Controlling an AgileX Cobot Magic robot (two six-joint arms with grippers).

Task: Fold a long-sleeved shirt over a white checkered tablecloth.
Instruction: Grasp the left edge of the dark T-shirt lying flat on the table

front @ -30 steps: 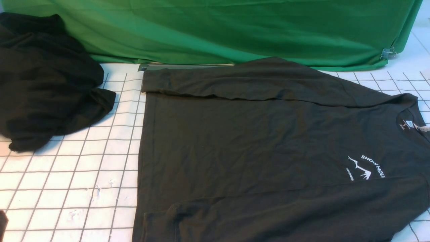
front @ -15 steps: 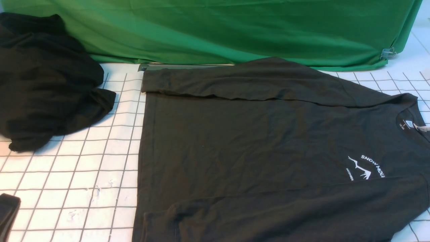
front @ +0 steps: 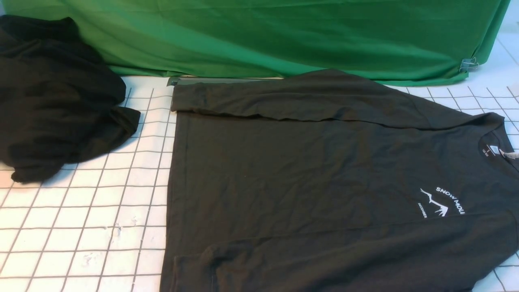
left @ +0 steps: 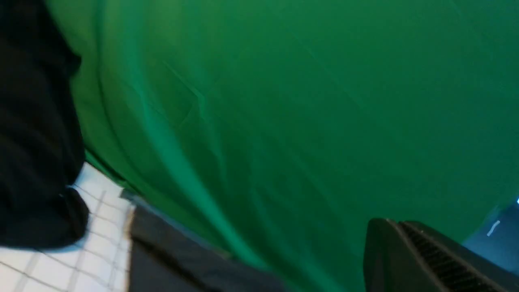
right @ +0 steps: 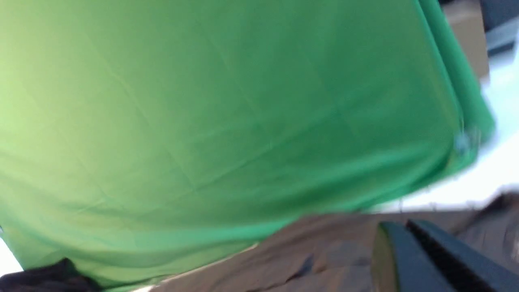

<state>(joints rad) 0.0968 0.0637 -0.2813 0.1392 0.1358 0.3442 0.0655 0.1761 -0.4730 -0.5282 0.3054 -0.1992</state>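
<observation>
One long-sleeved shirt lies flat on one white checkered tablecloth, and one black heap of cloth sits at the tablecloth's far left. Two pincers, the left pincer and the right pincer, are pinched closed, holding nothing

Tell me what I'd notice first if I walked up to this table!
You'd first see the big dark shirt spread flat over the middle and right of the white checkered tablecloth, with a small white mountain logo near its collar. Behind it, a bright green cloth hangs across the whole back. A crumpled black heap of cloth sits at the far left.
</observation>
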